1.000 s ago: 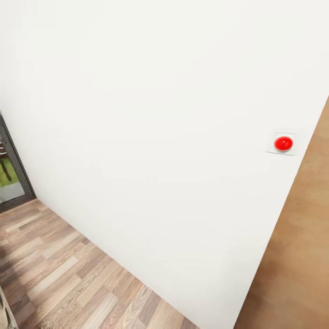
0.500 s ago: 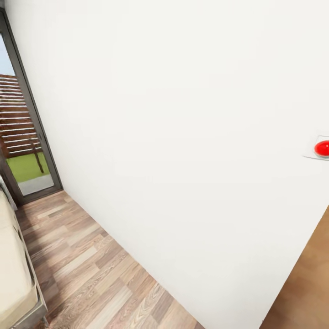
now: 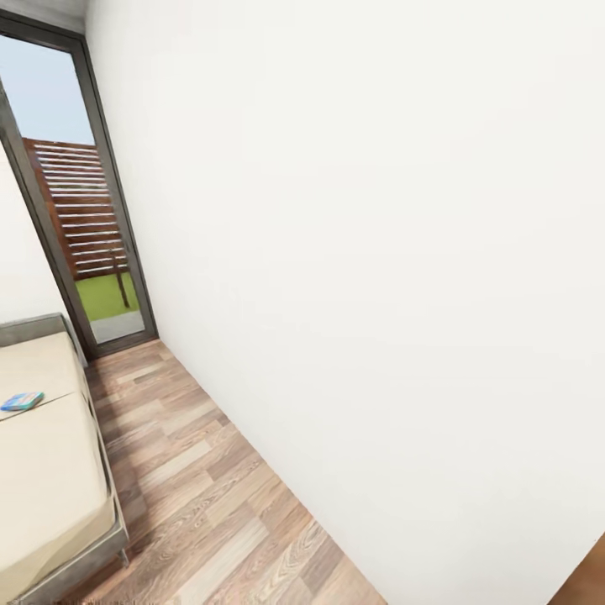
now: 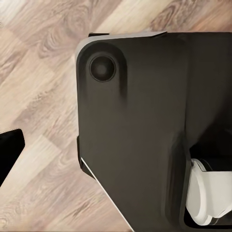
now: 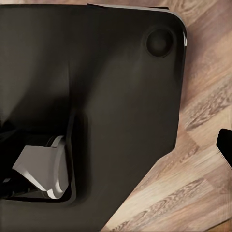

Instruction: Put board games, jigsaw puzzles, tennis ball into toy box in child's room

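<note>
The bed, cream mattress on a dark grey frame, lies at the lower left of the head view. One flat blue board game rests on the mattress near its far end. In the left wrist view a dark finger tip pokes in at the picture's edge over the wood floor. The right wrist view has a similar dark tip. Neither wrist view lets me see how the jaws stand.
A plain white wall runs along the right. A strip of wood-plank floor lies between it and the bed. A tall glass door closes the far end. My dark base sits below both wrists.
The head camera has swung left: the red wall button slid out at the right, while the door, the bed and the blue board game came into the picture.
</note>
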`<state>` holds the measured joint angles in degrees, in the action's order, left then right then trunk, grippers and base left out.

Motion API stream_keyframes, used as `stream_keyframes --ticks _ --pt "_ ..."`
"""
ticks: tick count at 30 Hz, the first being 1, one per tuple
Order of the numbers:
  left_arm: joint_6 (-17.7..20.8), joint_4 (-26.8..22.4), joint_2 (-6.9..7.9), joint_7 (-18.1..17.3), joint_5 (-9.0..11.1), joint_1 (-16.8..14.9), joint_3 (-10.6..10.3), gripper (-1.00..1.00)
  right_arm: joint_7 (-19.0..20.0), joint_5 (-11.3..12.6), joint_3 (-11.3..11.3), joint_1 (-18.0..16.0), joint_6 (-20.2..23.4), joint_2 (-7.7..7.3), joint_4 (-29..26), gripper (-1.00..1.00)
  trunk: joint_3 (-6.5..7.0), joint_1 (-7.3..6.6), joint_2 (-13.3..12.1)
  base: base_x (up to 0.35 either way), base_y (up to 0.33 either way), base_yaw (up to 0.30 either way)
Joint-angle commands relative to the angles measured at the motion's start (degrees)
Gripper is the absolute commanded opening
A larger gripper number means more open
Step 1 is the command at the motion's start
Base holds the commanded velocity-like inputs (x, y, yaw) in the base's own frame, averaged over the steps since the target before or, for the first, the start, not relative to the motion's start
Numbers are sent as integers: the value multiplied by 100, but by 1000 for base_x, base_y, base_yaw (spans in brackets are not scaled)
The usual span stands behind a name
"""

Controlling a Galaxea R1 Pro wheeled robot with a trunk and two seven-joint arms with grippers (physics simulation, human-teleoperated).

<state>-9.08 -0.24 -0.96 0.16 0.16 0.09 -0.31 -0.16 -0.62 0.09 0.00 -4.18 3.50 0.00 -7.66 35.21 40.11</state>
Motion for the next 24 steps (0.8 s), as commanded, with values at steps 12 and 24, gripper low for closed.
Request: stream_keyframes --ticks 12,24 --pt "-15 0 -1 2 2 0 -4 100 -3 -7 0 0 -18 8 0 100 -6 1 6 0 0 279" --pt "-15 -2 -1 2 2 0 -4 100 -2 -7 0 0 -14 4 0 100 -6 1 6 0 0 279"
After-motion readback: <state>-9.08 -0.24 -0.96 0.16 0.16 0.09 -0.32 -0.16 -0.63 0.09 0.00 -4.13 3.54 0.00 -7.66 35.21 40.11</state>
